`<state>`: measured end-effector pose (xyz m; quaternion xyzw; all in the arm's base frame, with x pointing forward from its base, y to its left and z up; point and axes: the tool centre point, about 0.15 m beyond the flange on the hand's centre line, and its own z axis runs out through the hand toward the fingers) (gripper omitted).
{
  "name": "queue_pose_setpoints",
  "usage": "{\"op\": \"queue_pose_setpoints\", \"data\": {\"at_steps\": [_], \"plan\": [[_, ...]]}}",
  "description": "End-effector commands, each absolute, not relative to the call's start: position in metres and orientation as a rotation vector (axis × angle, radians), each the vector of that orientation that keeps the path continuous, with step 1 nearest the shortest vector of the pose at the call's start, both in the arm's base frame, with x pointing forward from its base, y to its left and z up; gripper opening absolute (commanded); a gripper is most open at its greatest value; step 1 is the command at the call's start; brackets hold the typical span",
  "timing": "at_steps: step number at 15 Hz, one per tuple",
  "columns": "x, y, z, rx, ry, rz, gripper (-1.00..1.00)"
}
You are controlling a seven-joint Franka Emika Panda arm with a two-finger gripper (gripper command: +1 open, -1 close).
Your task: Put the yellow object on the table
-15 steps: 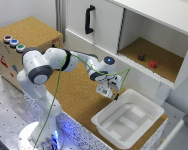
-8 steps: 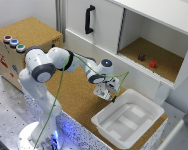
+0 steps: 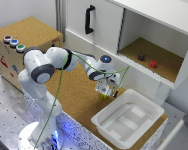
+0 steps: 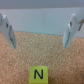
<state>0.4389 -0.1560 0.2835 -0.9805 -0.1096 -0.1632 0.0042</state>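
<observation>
Peering down, I see one yellow object (image 4: 38, 74), its lower edge cut off, on the surface (image 4: 42, 47) below my wide-open, empty claw (image 4: 40, 30).

This looks like a robotics lab. A white arm (image 3: 49, 65) stands on a speckled bench beside a cork table (image 3: 69, 95), with a white cabinet (image 3: 109, 30) behind and a cork-topped box (image 3: 24, 35) carrying coloured buttons (image 3: 13, 43). A white bin (image 3: 126, 120) sits on the table, like a staged test setup.
</observation>
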Motion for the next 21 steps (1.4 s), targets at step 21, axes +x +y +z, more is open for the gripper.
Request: {"op": "queue_pose_setpoints", "data": {"at_steps": [21], "plan": [[0.448, -0.166, 0.286, -3.066, -0.345, -0.546, 1.0]]}}
